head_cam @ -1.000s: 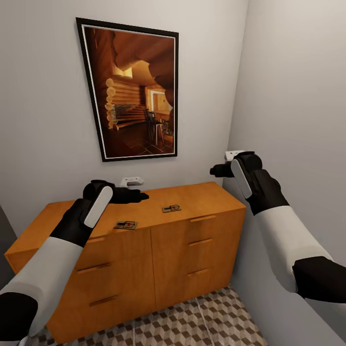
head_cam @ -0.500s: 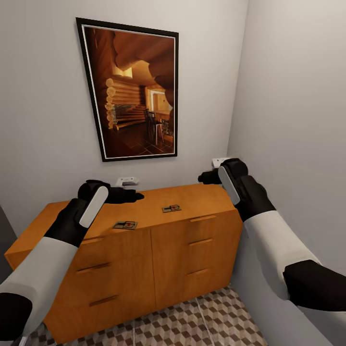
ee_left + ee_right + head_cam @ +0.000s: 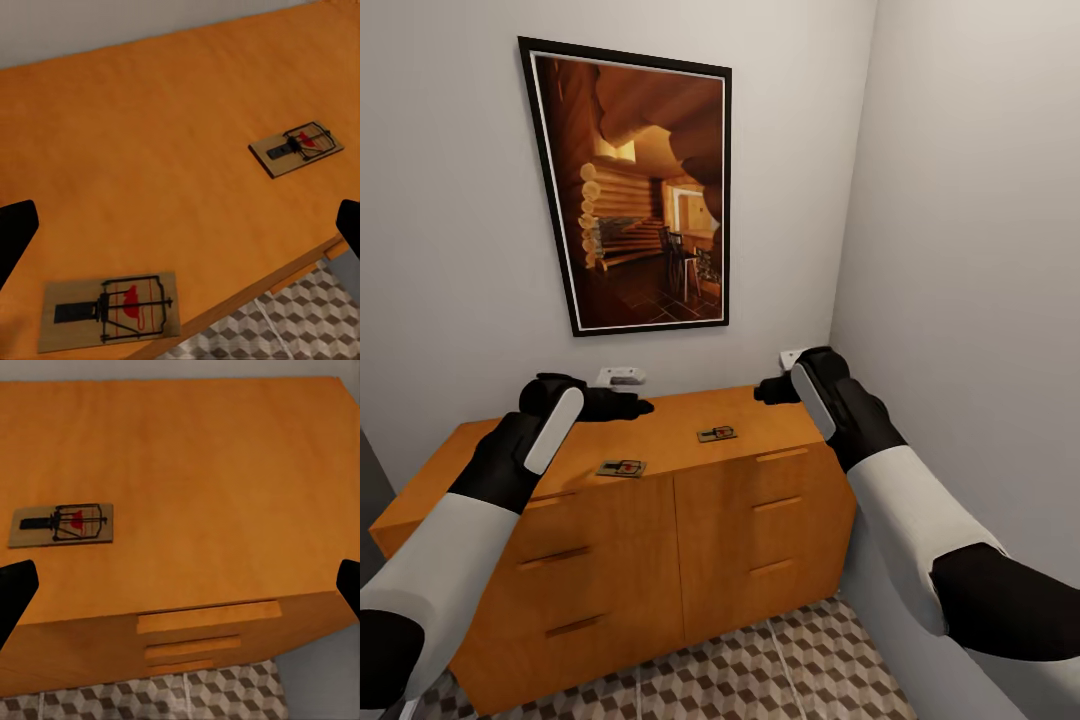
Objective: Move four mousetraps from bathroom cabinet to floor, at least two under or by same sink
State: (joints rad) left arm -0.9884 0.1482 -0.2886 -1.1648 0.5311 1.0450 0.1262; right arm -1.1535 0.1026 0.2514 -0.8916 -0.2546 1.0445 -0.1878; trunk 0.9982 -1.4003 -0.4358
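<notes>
Your left gripper (image 3: 638, 405) hangs over the cabinet (image 3: 660, 520) top with fingers spread and nothing held; one mousetrap (image 3: 622, 467) lies just below and in front of it near the front edge. Your right gripper (image 3: 765, 389), likewise spread and empty, hangs above the right end, with the second mousetrap (image 3: 717, 433) lying to its left. Both traps are flat wooden rectangles with wire bars. Cube-patterned floor tiles (image 3: 760, 670) lie below; a framed picture (image 3: 635, 190) hangs behind.

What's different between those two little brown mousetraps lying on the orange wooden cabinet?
The nearer mousetrap lies by the cabinet's front edge, close to the left gripper; the farther mousetrap sits further back, towards the right gripper. They are turned slightly differently. Both lie flat, with red marks.
</notes>
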